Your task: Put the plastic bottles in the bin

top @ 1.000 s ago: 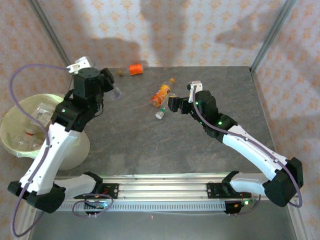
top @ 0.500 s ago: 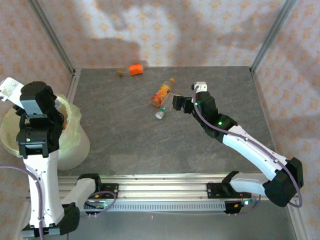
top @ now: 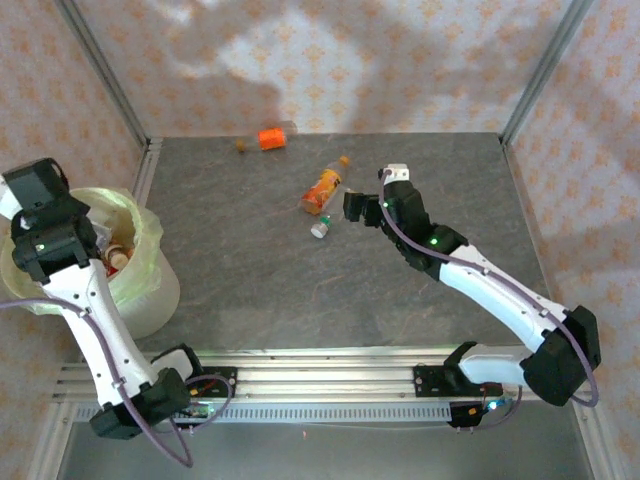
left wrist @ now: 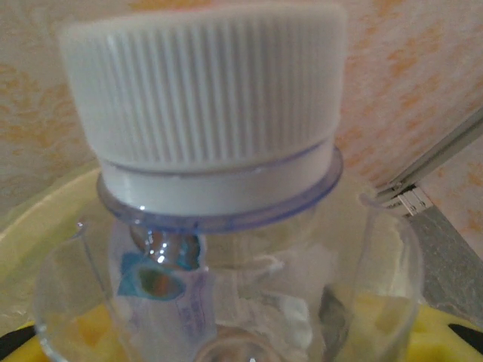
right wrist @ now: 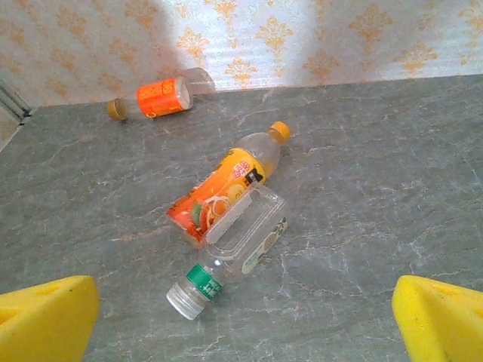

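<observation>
From my station I see the left gripper (left wrist: 241, 345) clamped on a small clear plastic bottle with a ribbed white cap (left wrist: 204, 98). In the left wrist view the cap points up at the lens and the clear body runs down between the yellow pads (left wrist: 15, 343), which peek in at the bottom corners. In the top view the left arm is swung out to the far left, its wrist poised over the round white bin lined with a pale yellow-green bag (top: 158, 290), which stands off the left edge of the grey stone-patterned table (top: 250, 280). Something with a red part (top: 115, 257) lies inside the bin, though I cannot make out more. The right gripper (top: 352, 207) is spread wide and holds nothing, its yellow pads (right wrist: 45, 317) well apart and hanging above the table near two bottles at mid-table. One is an orange-labelled bottle with an orange cap (right wrist: 226, 188), lying on its side. The other is a clear bottle with a green neck band and a white cap (right wrist: 238, 249), lying against it on the near side, cap toward the arms. A third bottle with an orange label (right wrist: 162, 96) lies on its side well apart, by the back wall.
</observation>
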`<act>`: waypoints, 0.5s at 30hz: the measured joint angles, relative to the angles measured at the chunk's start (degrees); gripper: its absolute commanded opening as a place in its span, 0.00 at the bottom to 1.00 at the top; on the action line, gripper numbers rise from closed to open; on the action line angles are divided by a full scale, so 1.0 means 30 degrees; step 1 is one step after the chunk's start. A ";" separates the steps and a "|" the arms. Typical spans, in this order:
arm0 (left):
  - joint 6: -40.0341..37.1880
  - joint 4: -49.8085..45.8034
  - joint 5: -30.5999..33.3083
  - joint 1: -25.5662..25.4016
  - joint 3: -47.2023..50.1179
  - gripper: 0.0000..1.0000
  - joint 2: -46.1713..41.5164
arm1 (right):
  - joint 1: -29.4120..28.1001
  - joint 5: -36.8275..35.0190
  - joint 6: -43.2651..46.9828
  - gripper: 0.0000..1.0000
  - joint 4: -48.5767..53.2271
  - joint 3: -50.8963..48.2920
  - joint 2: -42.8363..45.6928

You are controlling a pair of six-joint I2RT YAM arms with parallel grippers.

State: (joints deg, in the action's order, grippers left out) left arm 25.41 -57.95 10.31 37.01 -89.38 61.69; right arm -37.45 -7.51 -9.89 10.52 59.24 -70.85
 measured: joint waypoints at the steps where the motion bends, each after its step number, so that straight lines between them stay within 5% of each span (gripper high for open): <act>1: 0.0015 -0.0022 -0.0729 0.0692 0.0000 0.54 0.0066 | 0.0000 -0.0007 0.0000 1.00 0.0036 0.0073 -0.0029; 4: 0.0146 -0.0226 -0.3439 0.2608 0.0058 0.54 0.0321 | 0.0000 0.0000 -0.0015 1.00 0.0124 0.0299 -0.0124; 8: 0.0226 -0.0379 -0.6346 0.3053 0.0823 0.56 0.0583 | 0.0000 0.0080 -0.0233 1.00 0.0204 0.0525 -0.0466; 12: 0.0364 -0.0481 -0.7745 0.3053 0.1676 0.82 0.0568 | 0.0000 0.0437 -0.0364 0.99 0.0328 0.0736 -0.1013; 15: 0.0350 -0.0685 -0.8255 0.3053 0.1749 0.88 0.0561 | 0.0000 0.0525 -0.0357 0.99 0.0532 0.1013 -0.1406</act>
State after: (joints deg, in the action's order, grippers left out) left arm 26.46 -60.01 -14.46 46.17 -84.14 63.37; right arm -37.45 -5.93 -10.96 12.12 62.28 -75.07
